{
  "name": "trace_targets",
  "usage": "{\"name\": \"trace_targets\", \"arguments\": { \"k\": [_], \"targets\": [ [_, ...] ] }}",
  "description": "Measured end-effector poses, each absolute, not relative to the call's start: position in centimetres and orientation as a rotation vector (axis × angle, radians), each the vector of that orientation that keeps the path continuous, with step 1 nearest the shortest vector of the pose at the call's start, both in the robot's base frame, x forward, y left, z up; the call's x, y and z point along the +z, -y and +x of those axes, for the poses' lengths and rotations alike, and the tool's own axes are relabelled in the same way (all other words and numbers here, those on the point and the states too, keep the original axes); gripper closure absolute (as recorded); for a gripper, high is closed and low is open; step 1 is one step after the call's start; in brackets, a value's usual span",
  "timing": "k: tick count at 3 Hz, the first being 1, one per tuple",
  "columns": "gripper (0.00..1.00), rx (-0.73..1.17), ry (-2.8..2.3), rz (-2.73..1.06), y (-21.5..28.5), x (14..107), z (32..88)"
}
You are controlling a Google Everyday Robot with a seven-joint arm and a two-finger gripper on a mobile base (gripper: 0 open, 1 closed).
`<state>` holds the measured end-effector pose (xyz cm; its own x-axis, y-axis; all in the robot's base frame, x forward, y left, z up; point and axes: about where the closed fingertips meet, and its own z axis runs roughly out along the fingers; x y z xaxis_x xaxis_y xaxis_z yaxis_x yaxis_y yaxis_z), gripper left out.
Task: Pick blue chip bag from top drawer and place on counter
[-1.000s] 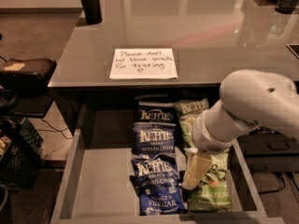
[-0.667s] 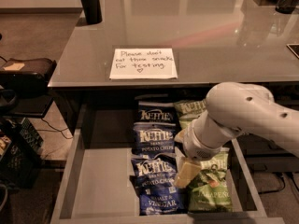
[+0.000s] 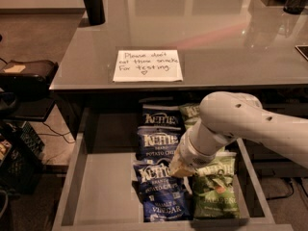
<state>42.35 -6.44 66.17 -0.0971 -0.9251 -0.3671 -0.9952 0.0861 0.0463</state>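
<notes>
- You have the top drawer standing open under the counter, so access needs nothing more from you.
- The blue chip bag lies flat on the drawer floor at the front, nearest of a column of three blue bags, with its "Vinegar" lettering readable low on the front. It is not lifted. It is in the drawer, not on the counter.
- The gripper is down inside the drawer at that bag's upper right corner, between it and the green jalapeno bag just beside it. It is most likely touching the foil.
- Whether the gripper is spread or closed, or has a hold of anything, the view does not show — treat the grasp as unconfirmed.
- The middle Kettle bag and the rear Kettle bag, both marked "Potato Chips", lie farther back. A second green bag is partly hidden behind the arm. The middle bag meets the target's top edge, so watch that it does not come along.
- By my reckoning you are at the reach-and-grasp step. What is left is a secure hold, the lift clear of the drawer's low sides, the carry up and over, and the set-down.
- For the set-down, the counter offers grey surface on either side of the handwritten note — choose a spot off the paper.
</notes>
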Motion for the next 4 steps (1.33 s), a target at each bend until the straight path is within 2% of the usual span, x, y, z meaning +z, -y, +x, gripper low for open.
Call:
{"name": "trace_targets", "arguments": {
  "k": [1, 2, 4],
  "targets": [
    [0.85, 0.429, -2.121, -1.933, 6.0, 65.4, 42.9],
    [0.71, 0.443, -2.135, -1.938, 5.7, 64.4, 43.3],
    [0.26, 0.425, -2.134, -1.937, 5.4, 65.4, 43.3]
  ]
}}
